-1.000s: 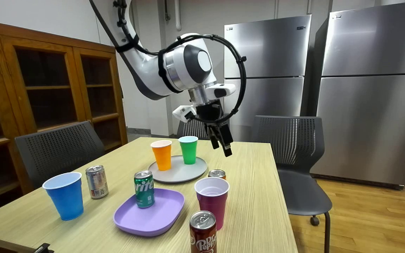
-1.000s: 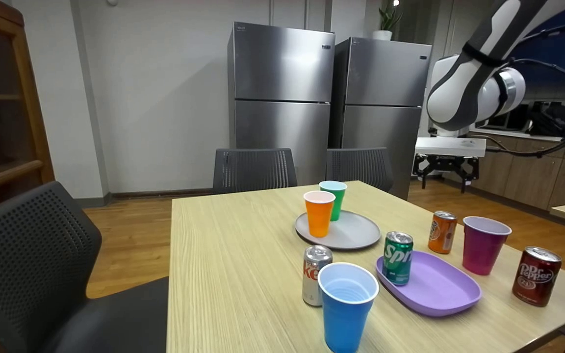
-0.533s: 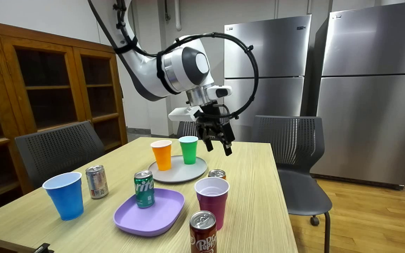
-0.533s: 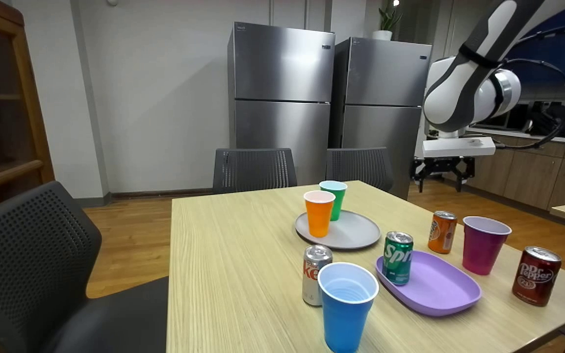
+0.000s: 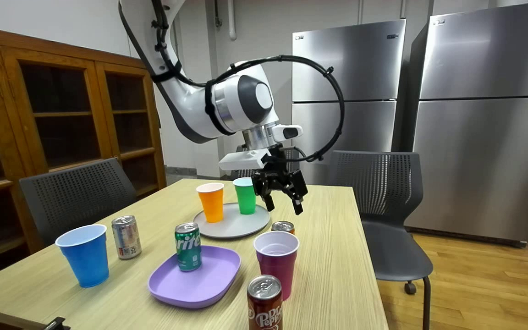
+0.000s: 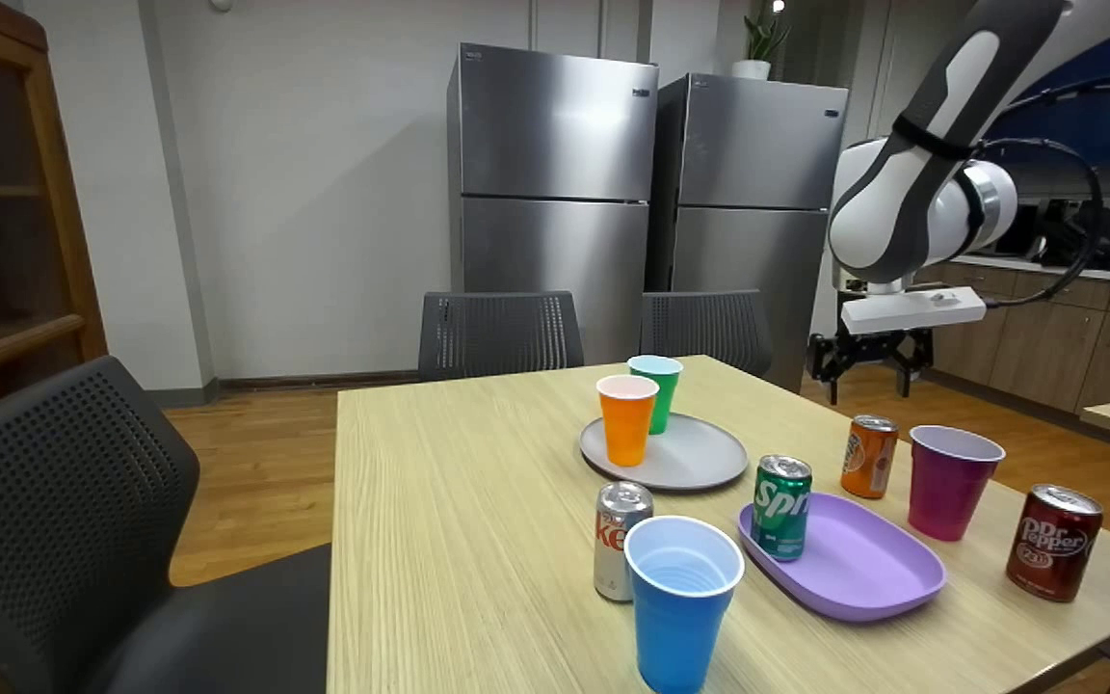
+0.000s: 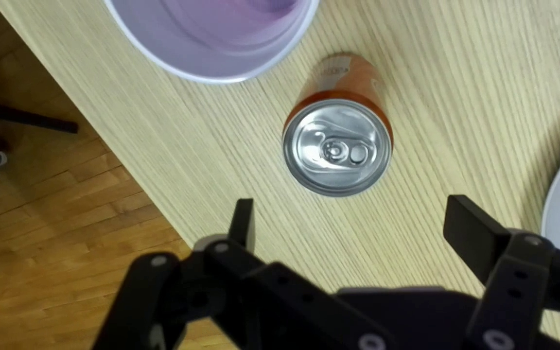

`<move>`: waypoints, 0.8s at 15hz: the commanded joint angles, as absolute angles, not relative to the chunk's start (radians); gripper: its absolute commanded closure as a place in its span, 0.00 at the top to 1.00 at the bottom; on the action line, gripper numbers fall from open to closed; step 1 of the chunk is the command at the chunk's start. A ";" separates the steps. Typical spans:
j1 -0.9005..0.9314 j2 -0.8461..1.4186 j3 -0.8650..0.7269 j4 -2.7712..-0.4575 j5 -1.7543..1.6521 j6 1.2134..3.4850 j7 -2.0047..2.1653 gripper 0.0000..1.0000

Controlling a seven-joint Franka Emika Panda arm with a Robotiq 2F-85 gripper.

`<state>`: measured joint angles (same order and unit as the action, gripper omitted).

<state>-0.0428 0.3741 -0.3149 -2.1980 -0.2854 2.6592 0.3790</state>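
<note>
Orange soda can (image 7: 337, 143) stands near your spread, empty gripper (image 7: 350, 208); likely approach step; next move seemingly needs lowering.

In an exterior view, the orange can (image 5: 283, 227) is mostly hidden.

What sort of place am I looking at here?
Possibly a break room or shared kitchen: two silver refrigerators stand beyond the table with its dark chairs, and an exterior view shows low cabinets.
</note>
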 commanded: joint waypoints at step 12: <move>-0.048 0.426 -0.338 -2.234 -0.274 2.682 0.353 1.00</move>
